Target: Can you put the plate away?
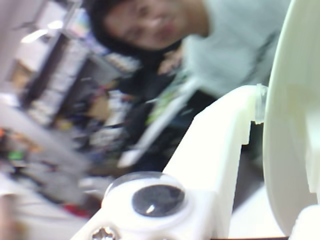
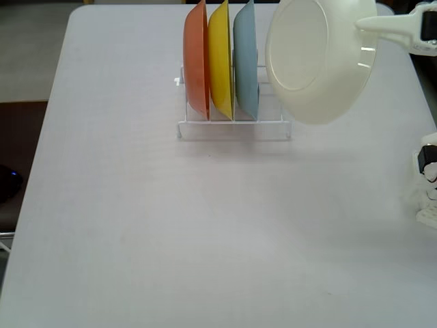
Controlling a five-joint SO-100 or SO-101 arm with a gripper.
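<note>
The plate (image 2: 319, 58) hangs in the air on edge, its right rim caught in the gripper (image 2: 364, 29), which reaches in from the right edge of the fixed view; the rest of the plate spreads out to the left of and below the fingertips, clear of the table (image 2: 136, 205). It is plain cream-white, round, shallow and glossy, with its flat base ring turned toward the camera and highlights along the rim nearest the gripper. In the wrist view the plate (image 1: 292, 125) fills the right side as a pale curved wall, just beside the white gripper finger (image 1: 215, 150), whose tip meets the rim at the top. The gripper is clamped on the plate's edge, the jaws only as far apart as the rim's thickness. To the left of the gripper, past the held plate, a clear rack (image 2: 232, 126) stands on the table with three plates upright in it: light blue (image 2: 246, 61) nearest, then yellow (image 2: 220, 58), then orange (image 2: 196, 58) farthest. The cream plate overlaps the rack's right end in this view.
</note>
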